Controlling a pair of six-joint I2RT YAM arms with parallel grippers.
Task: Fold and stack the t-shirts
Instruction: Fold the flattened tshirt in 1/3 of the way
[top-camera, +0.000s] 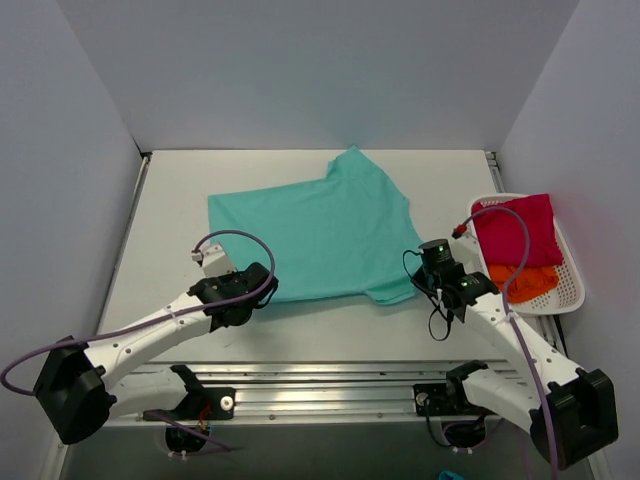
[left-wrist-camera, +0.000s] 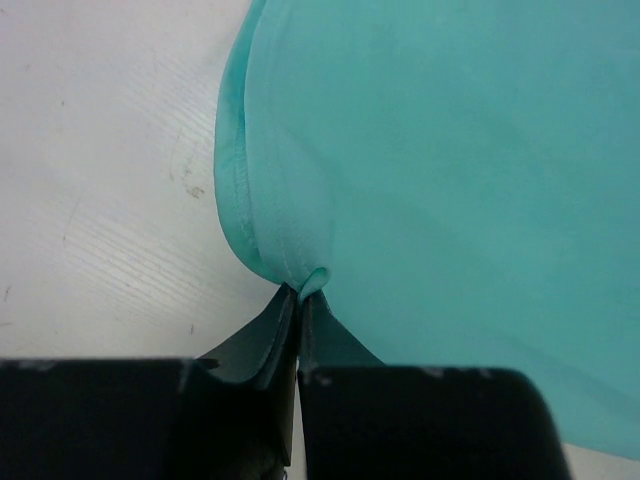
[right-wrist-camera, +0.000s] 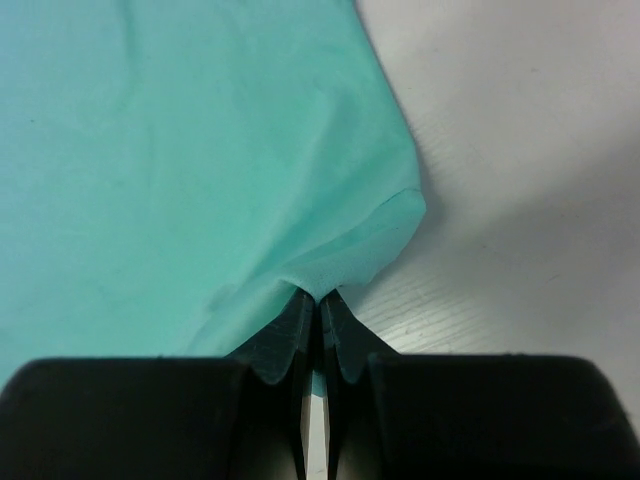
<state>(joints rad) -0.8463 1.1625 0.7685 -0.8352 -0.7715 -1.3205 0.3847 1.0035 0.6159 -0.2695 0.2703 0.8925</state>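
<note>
White table (top-camera: 170, 200) fills middle, pale matt top, fine grain. Few small dark scuff marks (left-wrist-camera: 185, 180) on left part. Plain grey-white back wall (top-camera: 320, 70) at far edge. Left wall (top-camera: 60, 150) and right wall (top-camera: 590, 120) close in both sides, boxed booth. Metal rails (top-camera: 330, 385) along near edge. Light soft, even, shadows faint; slight pink cast low on right wall.

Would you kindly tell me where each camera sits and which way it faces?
Top external: above, behind the arm bases, looking down at the table; both arms show.
Left wrist: on the left arm, facing along the left claw, shut on the teal t-shirt.
Right wrist: likewise, right claw shut on it.
Shared: all show that shirt.
</note>
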